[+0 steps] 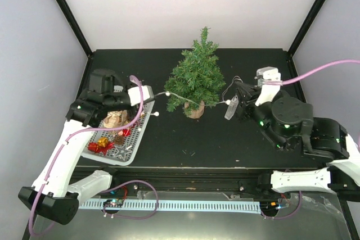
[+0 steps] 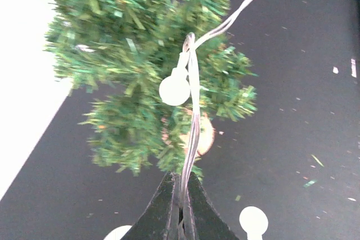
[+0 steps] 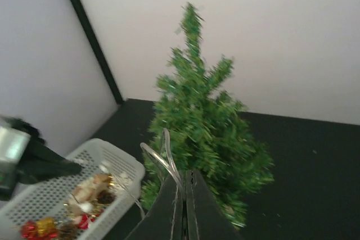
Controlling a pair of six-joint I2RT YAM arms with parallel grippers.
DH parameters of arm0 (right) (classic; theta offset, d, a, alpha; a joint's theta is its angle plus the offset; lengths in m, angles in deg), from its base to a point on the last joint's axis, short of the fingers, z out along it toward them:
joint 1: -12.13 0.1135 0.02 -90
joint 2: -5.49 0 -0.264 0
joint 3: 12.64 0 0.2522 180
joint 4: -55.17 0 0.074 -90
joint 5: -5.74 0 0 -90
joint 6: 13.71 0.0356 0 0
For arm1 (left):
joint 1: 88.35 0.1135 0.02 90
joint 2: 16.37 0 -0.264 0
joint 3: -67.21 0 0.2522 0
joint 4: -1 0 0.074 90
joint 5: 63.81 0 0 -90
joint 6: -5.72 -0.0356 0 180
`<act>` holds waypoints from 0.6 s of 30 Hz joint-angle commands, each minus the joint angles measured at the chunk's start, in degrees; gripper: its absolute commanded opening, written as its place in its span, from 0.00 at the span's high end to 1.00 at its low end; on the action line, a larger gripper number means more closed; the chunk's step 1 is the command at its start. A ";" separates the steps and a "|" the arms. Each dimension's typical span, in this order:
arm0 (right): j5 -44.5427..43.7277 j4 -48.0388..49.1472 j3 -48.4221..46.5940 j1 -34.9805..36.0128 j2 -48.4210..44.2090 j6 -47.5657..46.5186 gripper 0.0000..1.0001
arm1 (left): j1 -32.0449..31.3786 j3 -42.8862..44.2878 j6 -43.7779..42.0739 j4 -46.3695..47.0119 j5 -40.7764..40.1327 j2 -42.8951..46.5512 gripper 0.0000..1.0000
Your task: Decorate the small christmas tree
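Your left hand (image 2: 181,186) and right hand (image 3: 184,182) each pinch the light string (image 2: 194,116) across the small christmas tree (image 1: 198,74); ornaments (image 1: 104,143) at lower left are unhung.

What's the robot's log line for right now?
left tool: shut on clear wire with white round bulbs | right tool: shut on wire | small green bristly tree: upright, wire across front

The tree (image 1: 197,74) is dark green, the table (image 1: 225,139) black, the light string (image 2: 194,116) clear with white bulbs (image 2: 174,90), the tray's (image 1: 130,149) ornaments (image 1: 101,144) red and gold.
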 commanded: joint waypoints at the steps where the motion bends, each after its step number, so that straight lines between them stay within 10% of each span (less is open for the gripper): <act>1: 5.79 -2.93 3.18 -6.95 -0.12 3.01 0.99 | 2.92 4.76 1.26 1.10 2.12 -2.36 0.98; 18: 13.28 2.92 15.11 -17.91 -0.69 3.95 0.99 | 9.49 8.91 3.62 7.13 4.01 -11.86 0.98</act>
